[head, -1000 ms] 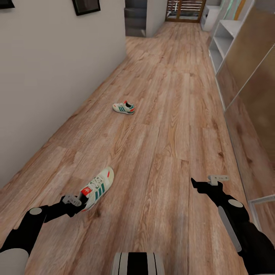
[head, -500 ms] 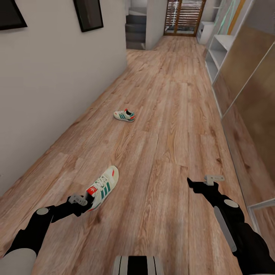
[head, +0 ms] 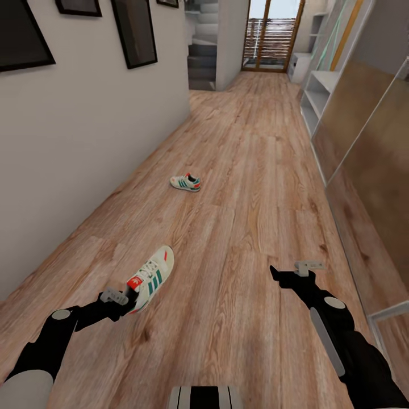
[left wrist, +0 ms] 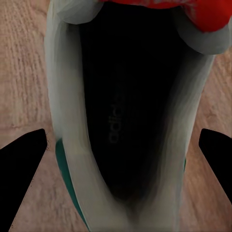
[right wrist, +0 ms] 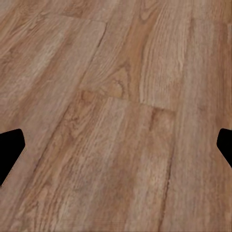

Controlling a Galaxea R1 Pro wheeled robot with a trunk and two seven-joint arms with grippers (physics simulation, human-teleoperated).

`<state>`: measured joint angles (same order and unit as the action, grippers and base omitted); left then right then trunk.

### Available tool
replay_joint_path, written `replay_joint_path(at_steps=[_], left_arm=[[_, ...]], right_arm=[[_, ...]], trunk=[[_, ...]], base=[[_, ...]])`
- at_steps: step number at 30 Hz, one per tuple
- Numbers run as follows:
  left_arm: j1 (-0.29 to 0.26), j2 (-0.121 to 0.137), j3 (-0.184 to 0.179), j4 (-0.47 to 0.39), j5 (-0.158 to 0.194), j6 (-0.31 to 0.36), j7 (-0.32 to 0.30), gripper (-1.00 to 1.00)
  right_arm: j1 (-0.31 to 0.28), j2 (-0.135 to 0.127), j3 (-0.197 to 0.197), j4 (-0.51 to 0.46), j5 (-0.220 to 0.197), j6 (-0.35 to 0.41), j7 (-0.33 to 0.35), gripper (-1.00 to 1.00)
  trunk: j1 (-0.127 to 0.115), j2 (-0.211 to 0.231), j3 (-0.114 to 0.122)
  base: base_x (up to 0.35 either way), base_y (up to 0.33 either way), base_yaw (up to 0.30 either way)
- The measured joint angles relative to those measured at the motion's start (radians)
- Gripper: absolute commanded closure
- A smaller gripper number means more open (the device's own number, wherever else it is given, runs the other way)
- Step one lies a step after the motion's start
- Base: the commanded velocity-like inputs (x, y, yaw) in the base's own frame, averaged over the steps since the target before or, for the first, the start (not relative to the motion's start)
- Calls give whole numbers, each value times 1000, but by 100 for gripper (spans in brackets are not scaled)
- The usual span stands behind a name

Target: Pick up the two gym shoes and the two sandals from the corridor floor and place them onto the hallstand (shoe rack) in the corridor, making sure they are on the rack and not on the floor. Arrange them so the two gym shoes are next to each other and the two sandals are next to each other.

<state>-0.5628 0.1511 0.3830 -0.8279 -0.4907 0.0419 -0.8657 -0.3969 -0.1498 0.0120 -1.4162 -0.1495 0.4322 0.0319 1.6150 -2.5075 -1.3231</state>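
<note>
My left gripper (head: 129, 295) holds the near shoe (head: 149, 276) by its heel, fingers apart around it. My right gripper (head: 276, 275) hangs wide open, empty. Second shoe (head: 186, 182) lies beyond the near shoe.

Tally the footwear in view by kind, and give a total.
Gym shoes: 2, one at the left gripper, near gym shoe, one farther down the corridor floor, far gym shoe.
Sandals: 0 in view.
Total: 2.
</note>
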Motion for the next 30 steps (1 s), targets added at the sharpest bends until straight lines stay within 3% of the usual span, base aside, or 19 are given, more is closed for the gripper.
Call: replay_joint_path(at_steps=[11, 21, 30], left_arm=[[0, 12, 4, -2, -5, 59, 18, 100], [0, 11, 72, -2, -6, 64, 61, 100], [-4, 11, 84, -2, -7, 66, 68, 100]], right_arm=[[0, -8, -6, 0, 3, -32, 4, -100], [0, -9, -7, 4, 5, -60, 3, -100], [0, -9, -5, -11, 4, -63, 4, -100]], trunk=[[-5, 3, 43], [-9, 5, 81], [-14, 7, 123]], base=[[0, 0, 0], [0, 0, -1], [0, 0, -148]])
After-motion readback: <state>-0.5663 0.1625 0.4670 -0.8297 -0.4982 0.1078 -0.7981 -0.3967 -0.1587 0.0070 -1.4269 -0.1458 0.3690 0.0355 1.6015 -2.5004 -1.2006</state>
